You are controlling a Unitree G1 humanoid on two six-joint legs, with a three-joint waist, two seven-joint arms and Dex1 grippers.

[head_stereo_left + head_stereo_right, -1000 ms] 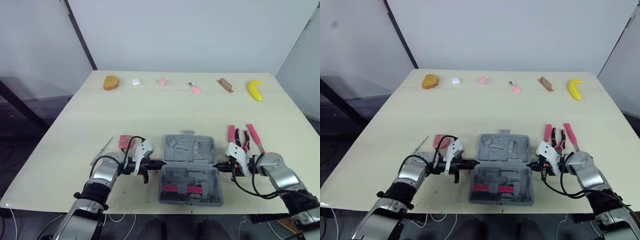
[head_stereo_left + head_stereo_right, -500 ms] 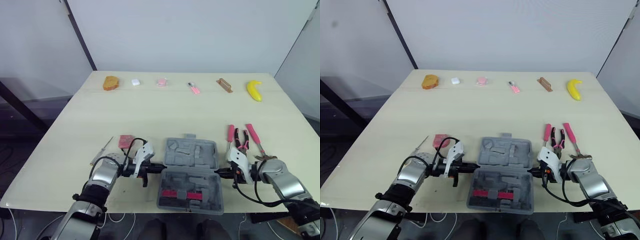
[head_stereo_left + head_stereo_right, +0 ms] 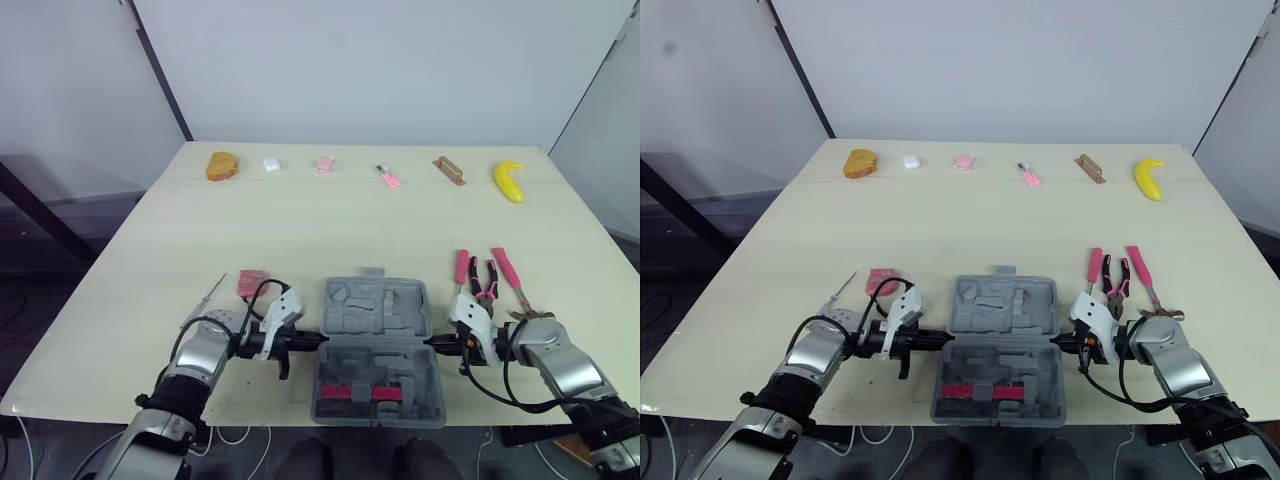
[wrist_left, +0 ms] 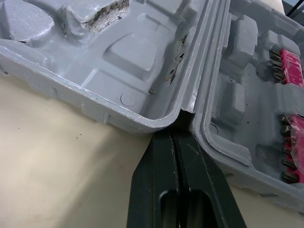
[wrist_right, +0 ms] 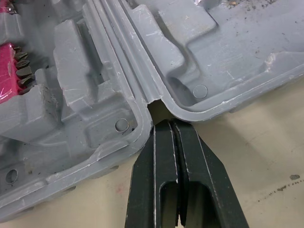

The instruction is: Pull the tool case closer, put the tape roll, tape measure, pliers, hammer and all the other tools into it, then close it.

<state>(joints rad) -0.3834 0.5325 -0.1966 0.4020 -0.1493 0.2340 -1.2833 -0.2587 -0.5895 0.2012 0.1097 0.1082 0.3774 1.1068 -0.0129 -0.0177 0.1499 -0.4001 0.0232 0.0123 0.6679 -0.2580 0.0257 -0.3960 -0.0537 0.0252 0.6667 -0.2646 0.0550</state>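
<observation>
The grey tool case (image 3: pixel 376 308) lies open near the table's front edge, its lid flat toward the far side and pink bits (image 3: pixel 372 391) in its near half. My left gripper (image 3: pixel 318 340) is shut, its tips wedged in the hinge notch on the case's left side (image 4: pixel 176 130). My right gripper (image 3: pixel 430 343) is shut too, tips in the notch on the right side (image 5: pixel 165 122). Pink-handled pliers (image 3: pixel 480 282) and a pink-handled hammer (image 3: pixel 510 280) lie right of the case. A pink flat tool (image 3: pixel 250 283) and a thin screwdriver (image 3: pixel 210 293) lie to its left.
Along the far edge of the table (image 3: pixel 300 220) sit a brown bread piece (image 3: pixel 222 165), a white block (image 3: pixel 271 163), a pink lump (image 3: pixel 324 162), a small pink item (image 3: pixel 388 177), a wooden piece (image 3: pixel 450 169) and a banana (image 3: pixel 510 180).
Both shut grippers have drawn back toward me with their tips in the hinge notches, and the open case has slid closer to the table's front edge.
</observation>
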